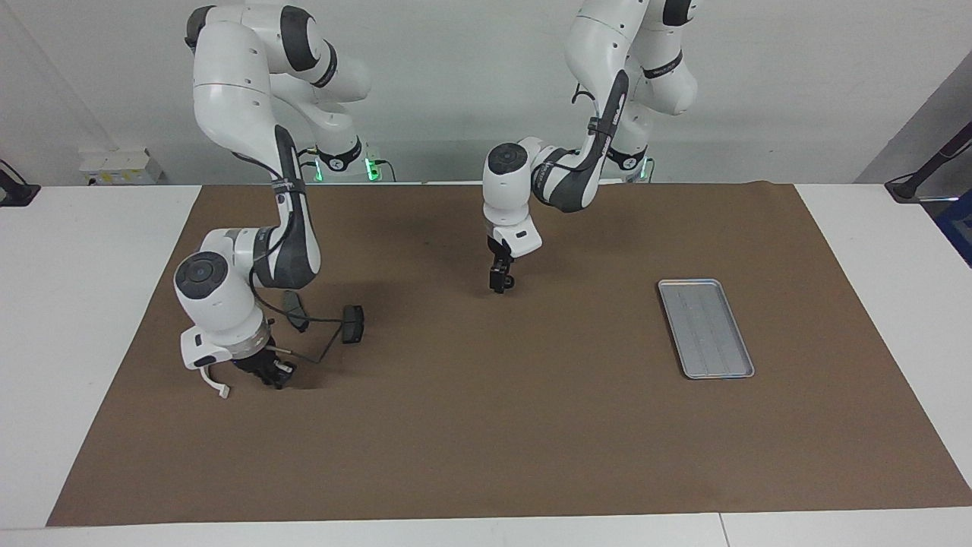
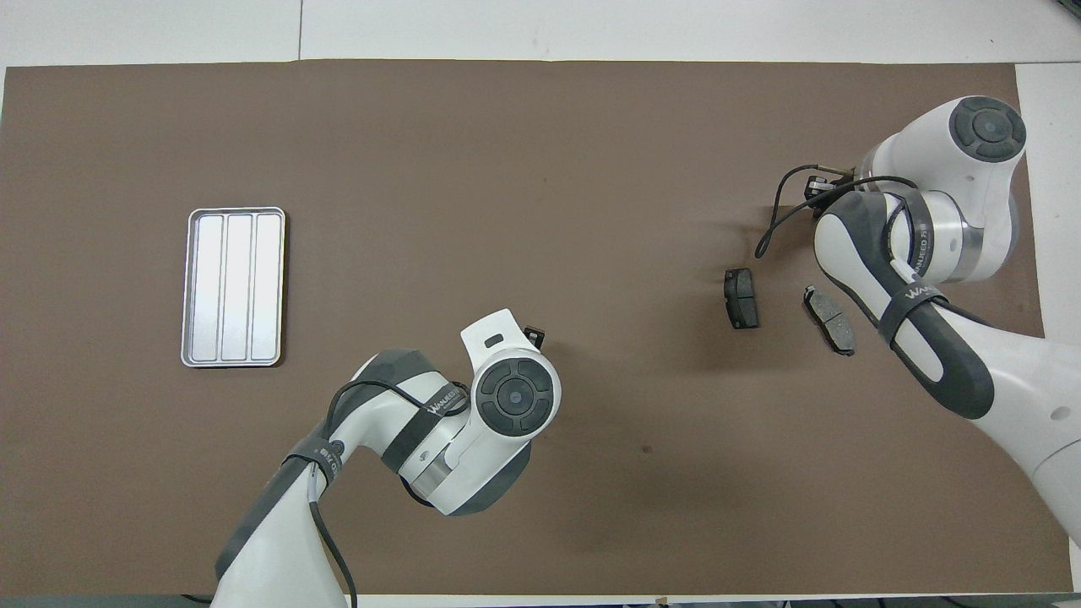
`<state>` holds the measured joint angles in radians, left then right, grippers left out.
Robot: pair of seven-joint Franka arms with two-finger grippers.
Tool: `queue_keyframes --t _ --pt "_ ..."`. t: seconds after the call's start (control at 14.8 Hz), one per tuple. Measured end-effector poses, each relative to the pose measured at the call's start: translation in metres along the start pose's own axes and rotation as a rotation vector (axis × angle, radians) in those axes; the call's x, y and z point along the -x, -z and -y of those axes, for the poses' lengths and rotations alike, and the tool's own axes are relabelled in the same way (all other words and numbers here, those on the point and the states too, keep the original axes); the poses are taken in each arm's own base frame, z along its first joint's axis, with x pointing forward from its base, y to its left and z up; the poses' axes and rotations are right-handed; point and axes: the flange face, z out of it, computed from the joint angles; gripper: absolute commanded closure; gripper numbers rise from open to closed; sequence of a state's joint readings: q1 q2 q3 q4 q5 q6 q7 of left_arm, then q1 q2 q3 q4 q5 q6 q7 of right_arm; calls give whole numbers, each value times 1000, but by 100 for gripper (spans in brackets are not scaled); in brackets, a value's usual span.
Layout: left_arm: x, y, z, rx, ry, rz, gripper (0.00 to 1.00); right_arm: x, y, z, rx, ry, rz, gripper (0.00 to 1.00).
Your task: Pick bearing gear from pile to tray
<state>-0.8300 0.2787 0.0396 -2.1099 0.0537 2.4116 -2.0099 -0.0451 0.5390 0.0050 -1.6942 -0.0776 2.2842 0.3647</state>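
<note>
The right gripper [image 1: 267, 372] is down at the brown mat [image 1: 486, 425] on the right arm's end of the table, its fingertips among the small dark parts of the pile [image 1: 282, 369]; whether its fingers are apart or closed on anything I cannot tell, since the wrist hides them from above. A white curved plastic arc [image 1: 215, 384] lies just beside that gripper. Two dark grey brake pads [image 2: 742, 297] lie nearer to the robots than the gripper, close to each other but apart. The left gripper [image 1: 501, 282] hangs over bare mat around the middle of the table, waiting; its finger state I cannot tell either. The tray [image 2: 192, 287] sits flat toward the left arm's end, well apart from the pile, with nothing in it.
</note>
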Motion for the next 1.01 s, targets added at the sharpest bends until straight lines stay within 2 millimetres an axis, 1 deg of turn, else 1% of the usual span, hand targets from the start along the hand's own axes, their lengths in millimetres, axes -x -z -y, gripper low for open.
queue_keyframes --t 0.34,0.4,0.54,0.61,0.74,0.81,0.94,1.01 --pt "-1 -2 3 -1 -2 -2 14 1 0 0 5 0 12 100" --pt "-1 -3 3 -1 -4 -3 18 2 1 0 9 1 24 100" --pt "0 -1 3 3 -5 -2 32 3 7 2 16 6 42 100" --pt "-1 0 3 5 -5 -2 40 4 16 3 19 7 50 100" --pt "-1 1 2 9 -5 0 54 6 41 3 26 10 63 100" --pt "-1 3 1 14 -5 1 60 8 56 3 29 15 69 100" --pt "-1 3 1 17 -4 2 67 11 91 1 38 27 87 100" --pt "-1 4 0 23 -5 3 75 13 108 1 42 31 95 100"
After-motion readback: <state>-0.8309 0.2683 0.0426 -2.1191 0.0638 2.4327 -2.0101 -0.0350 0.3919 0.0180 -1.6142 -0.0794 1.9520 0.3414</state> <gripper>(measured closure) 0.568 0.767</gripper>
